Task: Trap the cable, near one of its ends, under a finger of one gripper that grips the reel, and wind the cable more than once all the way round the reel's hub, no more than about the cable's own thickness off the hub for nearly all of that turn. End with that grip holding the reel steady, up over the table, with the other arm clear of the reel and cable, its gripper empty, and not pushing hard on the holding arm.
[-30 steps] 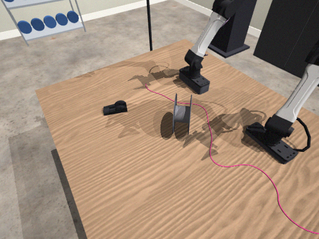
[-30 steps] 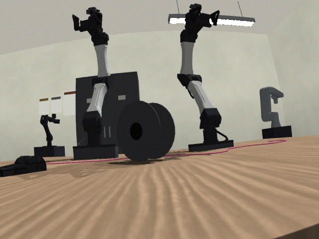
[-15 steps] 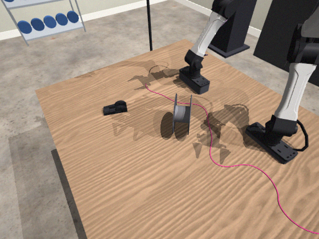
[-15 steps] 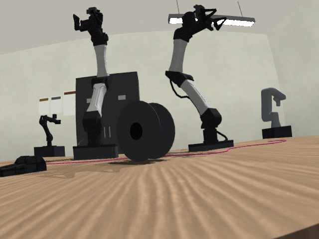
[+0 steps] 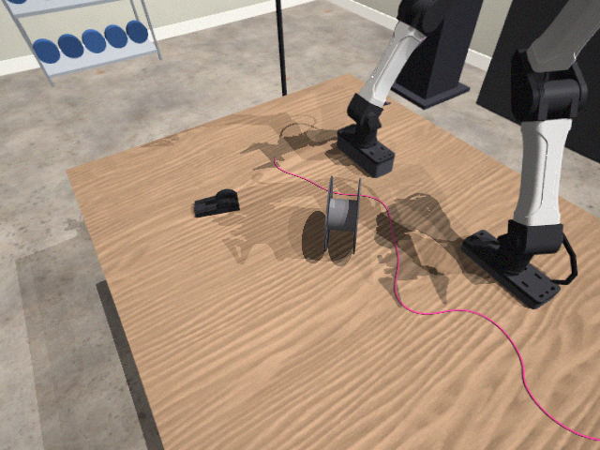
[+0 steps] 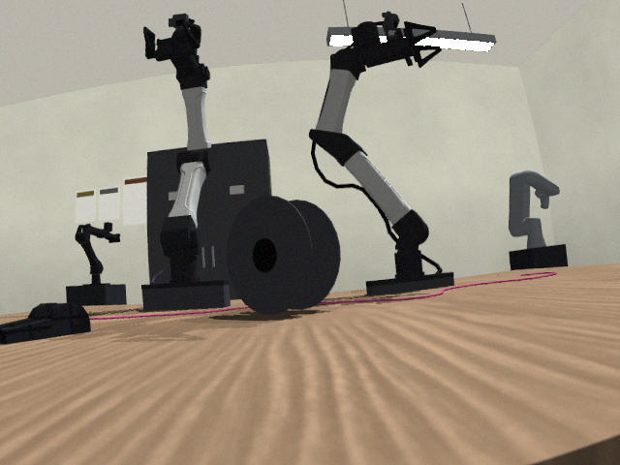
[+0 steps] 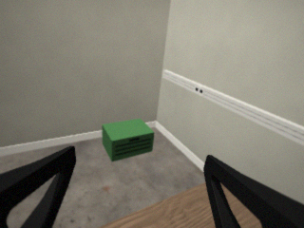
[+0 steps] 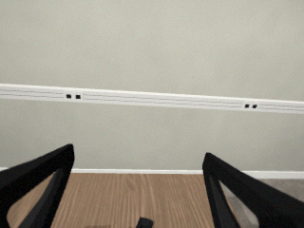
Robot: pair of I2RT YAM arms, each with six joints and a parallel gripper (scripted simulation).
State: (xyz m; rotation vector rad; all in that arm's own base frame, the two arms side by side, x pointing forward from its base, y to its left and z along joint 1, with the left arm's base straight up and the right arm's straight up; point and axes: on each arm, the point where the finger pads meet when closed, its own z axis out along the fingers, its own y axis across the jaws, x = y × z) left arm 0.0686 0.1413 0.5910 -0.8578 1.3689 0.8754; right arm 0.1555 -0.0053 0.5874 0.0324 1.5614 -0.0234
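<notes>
Wood-grained table (image 5: 271,338) (image 6: 320,400) (image 7: 190,209) (image 8: 109,199); directly on it: upright reel (image 5: 342,215) (image 6: 270,285), pink cable (image 5: 396,251) (image 6: 380,300), black device (image 5: 217,204) (image 6: 47,323), two arm bases (image 5: 366,152) (image 5: 535,285) (image 6: 185,297) (image 6: 375,287).

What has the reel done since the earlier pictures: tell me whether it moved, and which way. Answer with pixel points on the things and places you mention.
No. In the top view, the reel (image 5: 340,213) (image 6: 293,245) stands where it stood, measured against the table's (image 5: 242,363) (image 6: 300,400) corner.
</notes>
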